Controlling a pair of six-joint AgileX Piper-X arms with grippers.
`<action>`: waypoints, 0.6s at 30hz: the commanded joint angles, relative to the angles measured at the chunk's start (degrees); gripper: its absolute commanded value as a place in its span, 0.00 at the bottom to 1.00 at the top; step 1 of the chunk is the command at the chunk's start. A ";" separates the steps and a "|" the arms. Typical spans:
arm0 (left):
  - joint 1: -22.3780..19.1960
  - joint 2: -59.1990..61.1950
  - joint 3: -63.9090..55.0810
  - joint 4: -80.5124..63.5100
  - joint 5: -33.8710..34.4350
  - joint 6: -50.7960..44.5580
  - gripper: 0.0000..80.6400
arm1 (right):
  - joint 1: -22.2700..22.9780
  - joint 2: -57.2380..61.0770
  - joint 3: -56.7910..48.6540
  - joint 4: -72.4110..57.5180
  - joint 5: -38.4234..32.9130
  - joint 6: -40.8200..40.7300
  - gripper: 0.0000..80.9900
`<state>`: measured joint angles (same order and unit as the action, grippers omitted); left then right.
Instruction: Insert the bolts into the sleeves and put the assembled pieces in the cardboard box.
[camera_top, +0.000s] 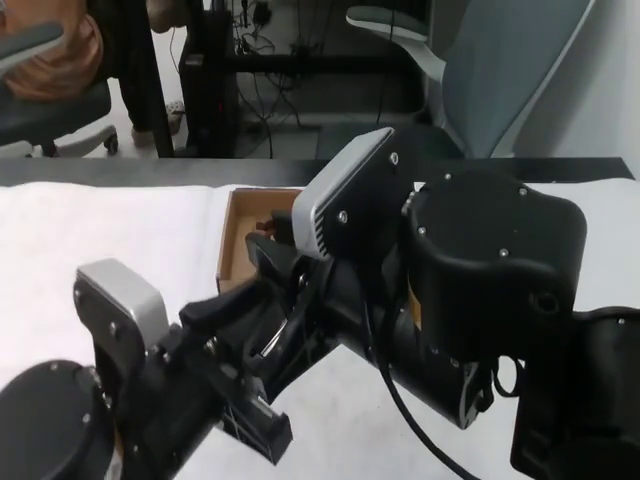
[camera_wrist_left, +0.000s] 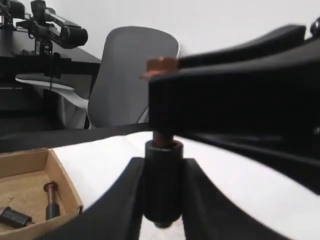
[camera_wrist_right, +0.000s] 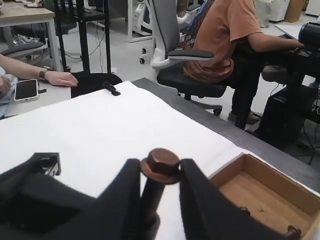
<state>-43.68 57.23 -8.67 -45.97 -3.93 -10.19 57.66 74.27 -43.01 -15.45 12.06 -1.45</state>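
**Bolt (camera_wrist_left: 161, 66) entering sleeve (camera_wrist_left: 162, 170), a gripper on each**

High view: the left arm (camera_top: 110, 400) and the right arm (camera_top: 490, 280) come together tip to tip over the white cloth (camera_top: 100, 220). The cardboard box (camera_top: 232, 250) sits on the cloth just beyond the point where they meet.

Right wrist view: the right gripper (camera_wrist_right: 160, 200) is clamped on the bolt. The bolt's brown six-sided head stands just proud of the two fingers (camera_wrist_right: 200, 200), and its shank runs down between them. The open box lies on the cloth past the fingertips and off to one side.

Left wrist view: the left gripper (camera_wrist_left: 162, 200) is closed around the black sleeve and holds it upright between its fingers. The bolt stands directly above, head up, with its shank going into the sleeve's top opening and the head well clear of the rim. The right gripper crosses just above the sleeve and pinches the shank under the head. Beyond the left gripper, lower down, the box holds two assembled pieces near each other.
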 joint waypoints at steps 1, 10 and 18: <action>-0.27 0.05 -0.95 -2.31 -0.08 -0.11 0.02 | 0.16 0.15 -0.11 -0.21 0.17 -0.18 0.00; -0.27 0.05 -0.92 -2.31 -0.76 -0.11 0.02 | 0.16 -0.52 -0.34 -0.76 -1.64 5.66 0.86; 6.48 0.39 -4.65 11.52 -2.12 1.14 0.02 | 0.16 -13.11 -0.49 6.83 8.05 12.07 0.85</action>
<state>-40.13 57.23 -10.63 -39.96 -5.54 -9.84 57.74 66.29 -43.01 -12.56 14.04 7.68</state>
